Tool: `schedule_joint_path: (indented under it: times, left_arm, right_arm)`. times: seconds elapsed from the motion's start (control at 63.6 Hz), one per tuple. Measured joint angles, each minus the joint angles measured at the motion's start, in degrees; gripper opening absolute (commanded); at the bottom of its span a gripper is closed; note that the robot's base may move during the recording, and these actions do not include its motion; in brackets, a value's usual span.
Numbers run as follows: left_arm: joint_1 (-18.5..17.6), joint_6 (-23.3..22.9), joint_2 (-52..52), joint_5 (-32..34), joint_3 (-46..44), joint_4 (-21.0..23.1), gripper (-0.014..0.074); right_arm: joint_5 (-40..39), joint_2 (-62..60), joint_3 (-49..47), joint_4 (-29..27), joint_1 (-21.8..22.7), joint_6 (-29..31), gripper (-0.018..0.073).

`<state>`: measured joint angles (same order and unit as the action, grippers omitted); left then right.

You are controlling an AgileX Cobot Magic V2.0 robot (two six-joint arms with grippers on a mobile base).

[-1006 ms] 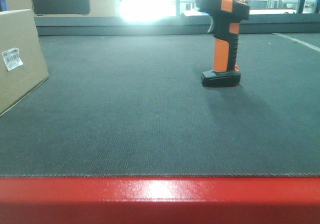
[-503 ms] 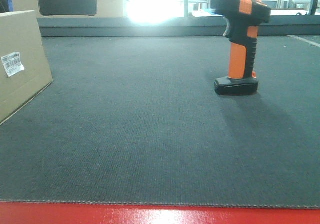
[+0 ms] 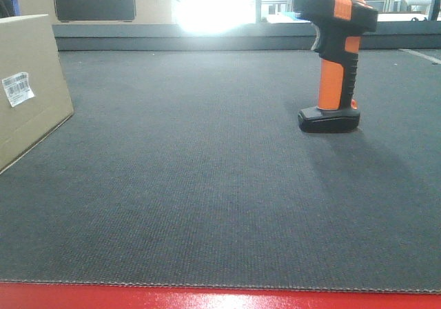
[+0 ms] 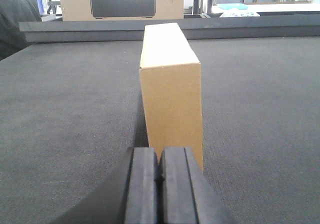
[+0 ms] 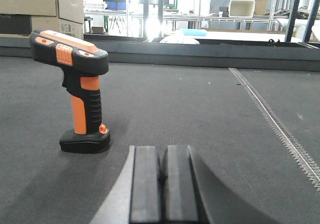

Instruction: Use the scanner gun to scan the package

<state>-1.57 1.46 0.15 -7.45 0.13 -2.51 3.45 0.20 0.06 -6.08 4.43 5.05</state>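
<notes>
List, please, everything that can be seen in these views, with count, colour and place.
package: one, tan, white label, left on mat.
scanner gun: one, black and orange, upright, right on mat.
mat: one, dark grey, covering the table.
table edge: one, red, nearest the front camera.
cartons: two, tan, stacked behind the mat.
left gripper: one, black, jaws shut, before the package.
right gripper: one, black, jaws shut, apart from the scanner gun.

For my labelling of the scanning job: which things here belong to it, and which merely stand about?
Belong to the job: package; scanner gun; left gripper; right gripper.
Merely standing about: cartons at the back; pale bin far behind.
</notes>
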Motion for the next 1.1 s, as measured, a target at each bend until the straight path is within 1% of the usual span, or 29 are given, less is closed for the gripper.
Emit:
schedule_joint_path:
  times: [0.833,1.101]
  left_arm:
    - [0.0,0.0,0.0,0.14,0.0,-0.34,-0.0111]
    - [0.0,0.0,0.0,6.57,0.0,-0.48,-0.0111]
  right_arm:
    - [-0.11,0.0,0.0,0.0,0.0,0.0,-0.016]
    - [-1.29,0.0,0.0,0.0,0.0,0.0,-0.016]
